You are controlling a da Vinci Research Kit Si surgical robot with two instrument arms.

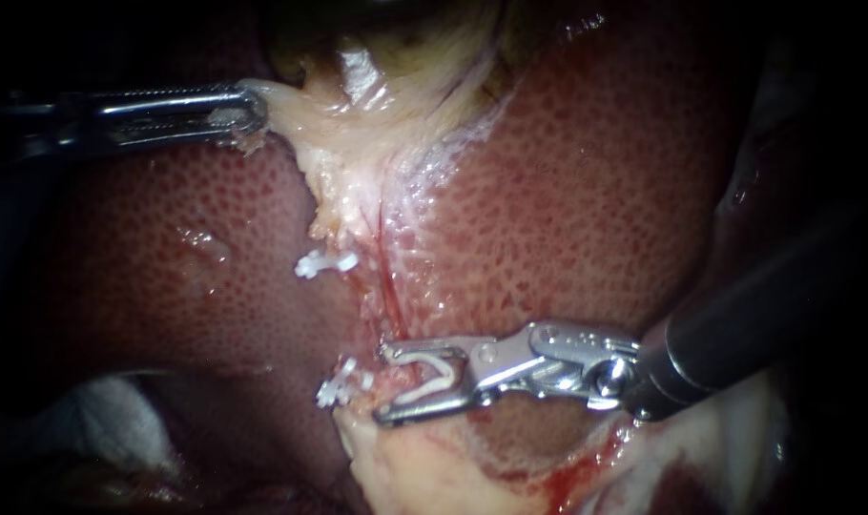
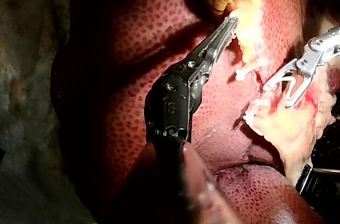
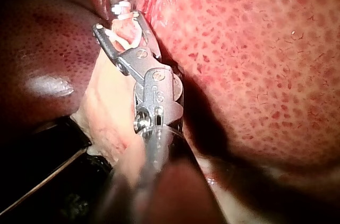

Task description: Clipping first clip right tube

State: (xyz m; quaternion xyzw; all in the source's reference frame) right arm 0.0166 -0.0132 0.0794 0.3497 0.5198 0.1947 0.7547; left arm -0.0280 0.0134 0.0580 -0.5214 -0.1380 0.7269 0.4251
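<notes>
My right instrument (image 1: pixel 383 383) comes in from the lower right. Its jaws stand apart and carry a white clip (image 1: pixel 432 389) whose legs lie along both jaws. They straddle pinkish tissue at the foot of a thin red tube (image 1: pixel 389 291). Right beside the jaw tips another white clip (image 1: pixel 343 381) sits on tissue. A third white clip (image 1: pixel 324 262) sits higher up. My left instrument (image 1: pixel 253 110) is shut on the edge of the pale tissue (image 1: pixel 358 133) under the gallbladder (image 1: pixel 358 38). The right wrist view shows the right instrument (image 3: pixel 117 20) with the clip held in its jaws.
Speckled red liver (image 1: pixel 596 191) fills both sides of the pale strip. Yellowish fatty tissue (image 1: pixel 424 467) lies under my right instrument. White gauze (image 1: pixel 100 420) shows at the lower left. In the left wrist view my left instrument (image 2: pixel 226 27) is far from my right instrument (image 2: pixel 277 95).
</notes>
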